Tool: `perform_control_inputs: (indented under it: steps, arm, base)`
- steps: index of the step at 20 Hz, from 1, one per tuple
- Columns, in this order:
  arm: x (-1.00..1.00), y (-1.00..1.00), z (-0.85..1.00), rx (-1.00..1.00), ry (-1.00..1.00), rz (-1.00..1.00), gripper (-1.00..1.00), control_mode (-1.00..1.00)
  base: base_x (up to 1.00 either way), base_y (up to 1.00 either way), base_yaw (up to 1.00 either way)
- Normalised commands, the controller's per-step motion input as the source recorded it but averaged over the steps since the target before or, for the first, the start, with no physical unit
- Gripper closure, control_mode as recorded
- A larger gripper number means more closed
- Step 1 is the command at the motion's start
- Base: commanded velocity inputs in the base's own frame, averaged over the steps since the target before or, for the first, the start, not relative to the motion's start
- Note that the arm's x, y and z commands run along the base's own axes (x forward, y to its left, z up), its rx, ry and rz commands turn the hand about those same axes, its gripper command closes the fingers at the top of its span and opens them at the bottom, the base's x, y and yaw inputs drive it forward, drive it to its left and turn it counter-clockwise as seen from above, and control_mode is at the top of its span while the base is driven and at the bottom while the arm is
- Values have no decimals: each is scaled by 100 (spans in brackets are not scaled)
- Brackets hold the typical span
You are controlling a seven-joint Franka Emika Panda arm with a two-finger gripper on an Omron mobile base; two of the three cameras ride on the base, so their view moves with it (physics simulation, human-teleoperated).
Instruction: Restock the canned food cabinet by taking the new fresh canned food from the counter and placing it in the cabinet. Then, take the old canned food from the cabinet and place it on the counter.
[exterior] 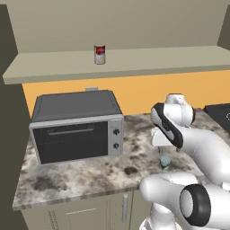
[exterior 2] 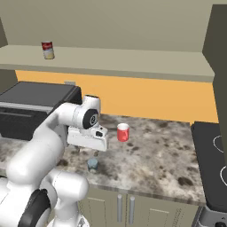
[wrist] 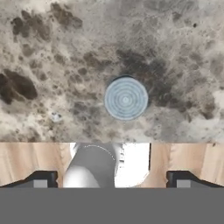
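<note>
The new fresh canned food (wrist: pixel 125 99), a short tin with a blue-grey label and pale ringed top, stands on the counter (exterior: pixel 90 173) near its front edge. It also appears in the base views (exterior: pixel 165 162) (exterior 2: pixel 92 164). My gripper (wrist: pixel 111 181) hangs above it pointing straight down, open, with its fingertips (wrist: pixel 41 179) spread wide and nothing between them. In the right base view the gripper (exterior 2: pixel 90 152) is a little above the tin. The old canned food (exterior: pixel 99 54) (exterior 2: pixel 48 49), red over white, stands upright on the cabinet (exterior: pixel 143 63) shelf board at the left.
A grey toaster oven (exterior: pixel 76 128) (exterior 2: pixel 31 111) sits on the counter's left part under the shelf. A red mug (exterior 2: pixel 123 132) stands behind and right of the tin. A black stovetop (exterior 2: pixel 213 164) borders the counter on the right.
</note>
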Motion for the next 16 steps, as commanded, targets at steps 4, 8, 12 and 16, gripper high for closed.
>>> perform_control_inputs:
  steps: [4,8,12,16]
  arm:
    - [5,-4,-66,-1,3,2,-100,-100]
    - [20,-12,-34,0,0,0,-100,-100]
    - [17,-2,-32,0,-1,0,-100,-100]
    - [17,-2,-24,0,0,0,-100,-100]
  base:
    - [0,0,0]
    - [0,0,0]
    - [0,0,0]
    - [0,0,0]
